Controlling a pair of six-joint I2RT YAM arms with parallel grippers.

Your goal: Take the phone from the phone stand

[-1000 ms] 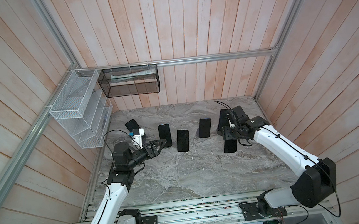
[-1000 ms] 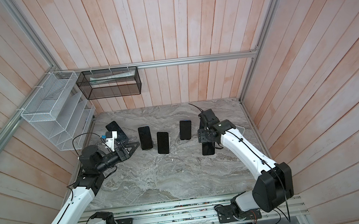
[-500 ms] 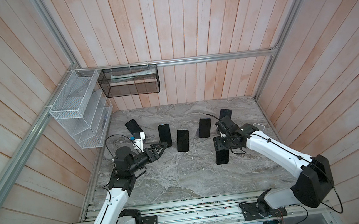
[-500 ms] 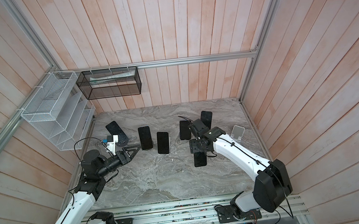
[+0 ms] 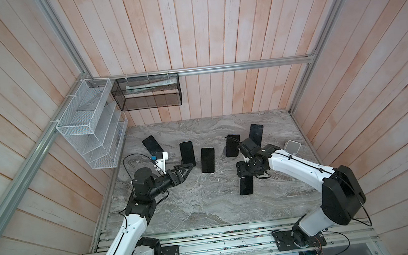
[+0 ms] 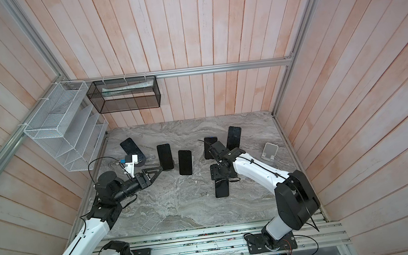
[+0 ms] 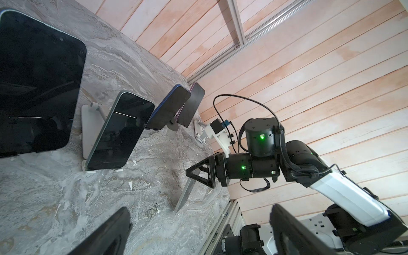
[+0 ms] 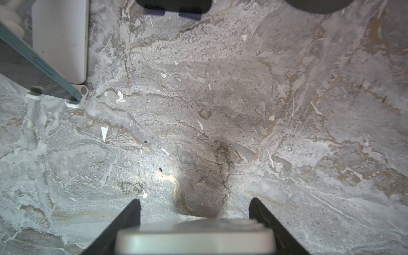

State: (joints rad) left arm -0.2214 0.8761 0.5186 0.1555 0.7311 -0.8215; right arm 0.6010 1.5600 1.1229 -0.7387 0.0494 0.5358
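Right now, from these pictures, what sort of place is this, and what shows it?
Probably a purpose-built robot test cell, not a home: a left arm and right arm bolted to a base rail, plank walls framed by aluminium bars, and phones propped on stands across a marble-look tabletop.

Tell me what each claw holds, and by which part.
Right claw grips a phone by its side edges near the upper end; left claw is open, holding nothing.

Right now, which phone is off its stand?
The phone clamped in the right jaws, out front. The other five phones lean on stands farther back.
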